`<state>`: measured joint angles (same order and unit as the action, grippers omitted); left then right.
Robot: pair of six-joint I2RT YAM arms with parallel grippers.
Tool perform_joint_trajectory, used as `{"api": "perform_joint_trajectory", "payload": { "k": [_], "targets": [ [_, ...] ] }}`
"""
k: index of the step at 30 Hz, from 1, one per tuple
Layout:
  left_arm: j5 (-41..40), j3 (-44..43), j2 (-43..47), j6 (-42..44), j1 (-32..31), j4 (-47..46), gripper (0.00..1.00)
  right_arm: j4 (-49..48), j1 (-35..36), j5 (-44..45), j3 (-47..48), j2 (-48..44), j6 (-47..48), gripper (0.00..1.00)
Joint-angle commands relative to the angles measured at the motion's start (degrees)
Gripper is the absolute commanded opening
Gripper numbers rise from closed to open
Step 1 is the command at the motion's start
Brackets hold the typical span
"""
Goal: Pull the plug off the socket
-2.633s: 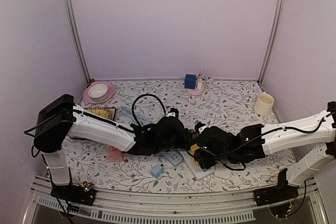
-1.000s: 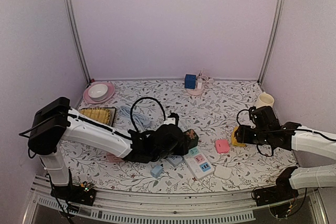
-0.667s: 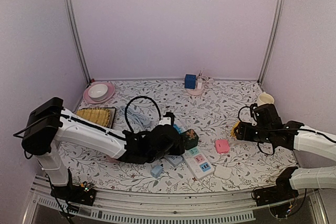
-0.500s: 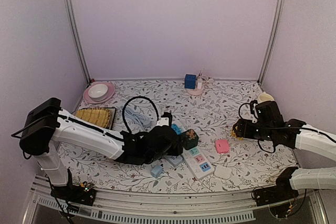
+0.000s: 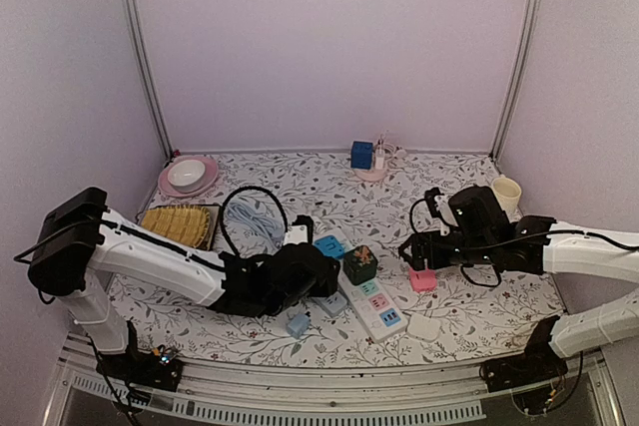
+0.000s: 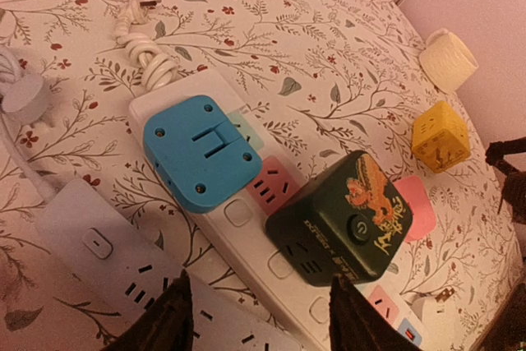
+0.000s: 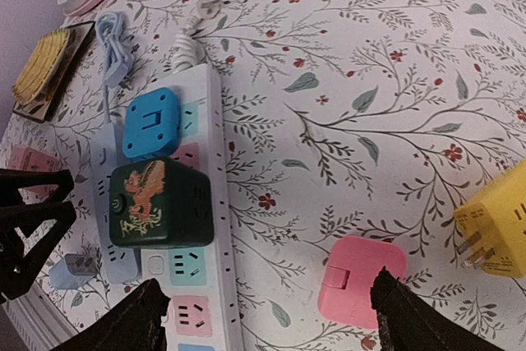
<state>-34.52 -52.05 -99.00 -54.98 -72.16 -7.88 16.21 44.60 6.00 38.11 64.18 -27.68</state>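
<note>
Near the middle of the tabletop's (image 5: pixel 439 197) near edge, the strip (image 5: pixel 382 308) is lying on a slant. Its long axis is running from the near edge away toward the far left corner, with the cord end farthest.

Two plugs are sitting in its far half. The green cube (image 5: pixel 359 264) is the nearer, and the blue plug (image 5: pixel 328 245) is just beyond it, the two almost touching.

The left fingers (image 6: pixel 177 322) are hanging low on the strip's left side, partly spread and holding nothing. In the left wrist view the green cube (image 6: pixel 345 219) is lying just ahead and a little to the right of the gap between them. The blue plug (image 6: pixel 200 152) is lying ahead and slightly left.

The right fingers (image 7: pixel 144 318) are standing wide and empty on the strip's other side, hovering near a pink adapter (image 7: pixel 362 279) that is lying loose on the tabletop. A yellow plug (image 7: pixel 493 232) is lying loose at the right edge of that view. From there the green cube (image 7: pixel 160 203) is sitting off to the left and ahead, apart from the fingers.

Judging by this, the left arm is the nearer of the two to both seated plugs. The green cube looks like the likelier target, and the pull is probably going to be straight up off the strip's face, across its long axis.
</note>
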Motion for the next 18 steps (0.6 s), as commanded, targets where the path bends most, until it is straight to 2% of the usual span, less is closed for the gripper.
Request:
{"api": "perform_joint_trajectory", "payload": {
  "k": [1, 7, 12, 18],
  "targets": [
    [-1.70, 1.87, 1.51, -2.22, -0.15, -0.72, 0.57, -2.81, 7.55, 4.37, 5.73, 6.20, 3.51, 0.88],
    [1.17, 4.42, 2.31, -3.50, 2.80, -2.27, 0.57, -1.11, 14.61, 8.93, 13.99, 18.07, 7.49, 0.88],
    [4.47, 8.39, 4.21, -3.94, 4.78, -6.24, 0.57, 0.77, 16.31, 11.12, 18.89, 25.52, 7.82, 0.86],
    [4.35, 10.02, 5.36, -4.31, 5.01, -6.27, 0.57, 3.04, 17.59, 13.51, 23.03, 32.14, 7.67, 0.77]
  ]
}}
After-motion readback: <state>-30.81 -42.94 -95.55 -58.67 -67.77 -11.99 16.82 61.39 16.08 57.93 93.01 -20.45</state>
